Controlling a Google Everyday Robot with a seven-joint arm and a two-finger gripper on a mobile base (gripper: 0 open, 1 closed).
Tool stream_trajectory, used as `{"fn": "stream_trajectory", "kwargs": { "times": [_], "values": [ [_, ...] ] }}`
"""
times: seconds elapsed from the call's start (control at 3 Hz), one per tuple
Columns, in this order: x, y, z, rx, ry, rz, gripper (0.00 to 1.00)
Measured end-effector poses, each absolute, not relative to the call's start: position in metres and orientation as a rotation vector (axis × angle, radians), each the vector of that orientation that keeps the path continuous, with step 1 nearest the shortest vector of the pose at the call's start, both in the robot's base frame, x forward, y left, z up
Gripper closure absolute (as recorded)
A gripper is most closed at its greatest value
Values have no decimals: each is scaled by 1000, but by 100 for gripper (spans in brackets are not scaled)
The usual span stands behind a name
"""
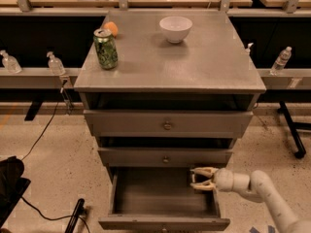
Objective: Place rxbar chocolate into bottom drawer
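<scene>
A: Grey brushed metal, matte. The cabinet (194, 67) is square-cornered with three drawers. We log the bottom drawer (160, 222) pulled out: a wide shallow box with a dark floor.

B: Gripper?

A: Cream-coloured gripper (201, 178) on a smooth, rounded pale arm (257, 188) that enters from the right. It sits low over the drawer's right rear corner, just under the front of the middle drawer (146, 157). It is clamped on something; the space at its tip reads dark against the dark floor.

B: And the rxbar chocolate?

A: We cannot pick it out. It is not on the cabinet top and not on the drawer floor we can see. We judge it is in the gripper, its dark wrapper lost in shadow, but that is a judgement only.

B: So the step is the set-down.

A: We think so. To do it well, carry left toward mid-floor, clear of the side wall. Go low before letting go, so the flat, slick wrapper lands flat and neither skids nor leans. Mind the middle drawer's lip overhead on the way out.

B: Other items?

A: On top: a green patterned can (105, 48), an upright glossy cylinder; a white bowl (175, 28), round and smooth; a small orange thing (112, 28) behind the can. None concern us.
</scene>
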State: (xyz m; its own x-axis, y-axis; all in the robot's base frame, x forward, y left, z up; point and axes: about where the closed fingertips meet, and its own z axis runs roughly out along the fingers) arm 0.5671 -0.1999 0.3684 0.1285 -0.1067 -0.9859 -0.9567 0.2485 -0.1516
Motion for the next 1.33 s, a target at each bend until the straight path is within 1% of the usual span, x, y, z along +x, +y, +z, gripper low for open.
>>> {"fn": "stream_trajectory", "kwargs": {
  "times": [0.33, 0.67, 1.0, 1.33],
  "values": [
    [564, -193, 311, -1106, 1222, 886, 100],
    [569, -195, 274, -1091, 1239, 829, 80],
    [570, -194, 266, -1087, 1243, 821, 51],
    [571, -191, 266, -1088, 1242, 825, 28]
  ]
}}
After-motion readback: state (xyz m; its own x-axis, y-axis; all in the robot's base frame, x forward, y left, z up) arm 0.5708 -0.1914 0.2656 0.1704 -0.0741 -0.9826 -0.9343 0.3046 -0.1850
